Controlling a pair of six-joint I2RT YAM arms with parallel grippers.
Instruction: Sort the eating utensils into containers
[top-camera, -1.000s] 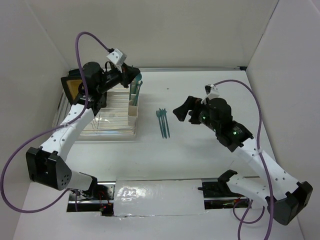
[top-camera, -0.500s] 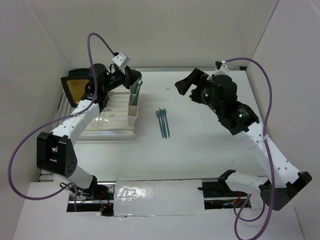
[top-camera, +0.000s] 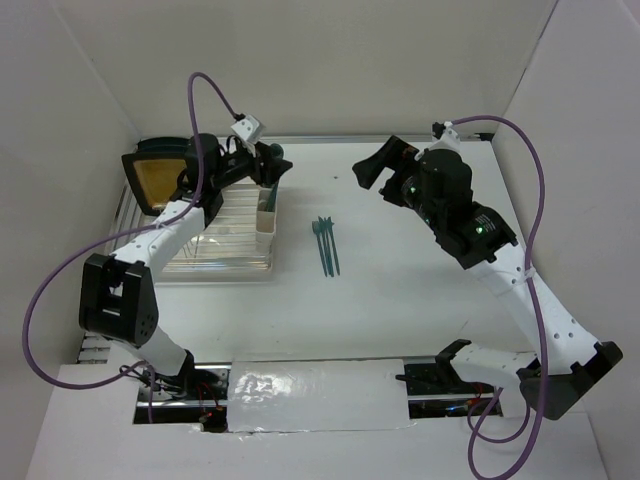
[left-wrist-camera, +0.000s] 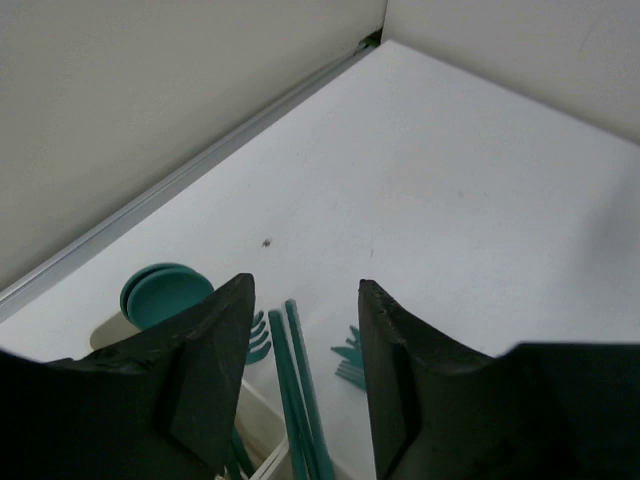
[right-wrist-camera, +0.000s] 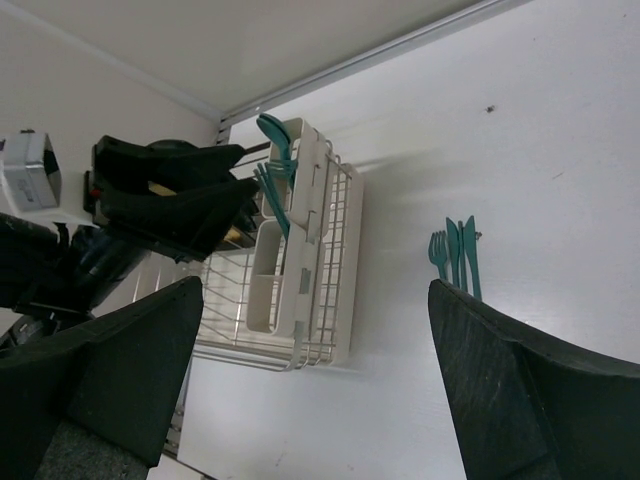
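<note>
Three teal utensils (top-camera: 325, 245) lie side by side on the white table, right of the dish rack; the right wrist view shows them as a fork and two knife-like pieces (right-wrist-camera: 455, 255). The cream containers (top-camera: 265, 212) hang on the rack's right side. The far container (right-wrist-camera: 300, 150) holds several teal utensils. My left gripper (top-camera: 278, 165) hovers just over that container, open. Two teal handles (left-wrist-camera: 292, 385) stand between its fingers (left-wrist-camera: 210, 370) without touching them. A spoon bowl (left-wrist-camera: 160, 293) shows beside them. My right gripper (top-camera: 368, 172) hangs open and empty, high over the table's far middle.
The wire dish rack (top-camera: 225, 235) stands at the left. A black-rimmed yellow plate (top-camera: 155, 175) is upright at its far left end. The near container (right-wrist-camera: 268, 275) looks empty. Walls close in on the left, back and right.
My left gripper has opened over the far container and the utensil it held now stands in it. My right arm lifted and swung toward the back, then held still.
</note>
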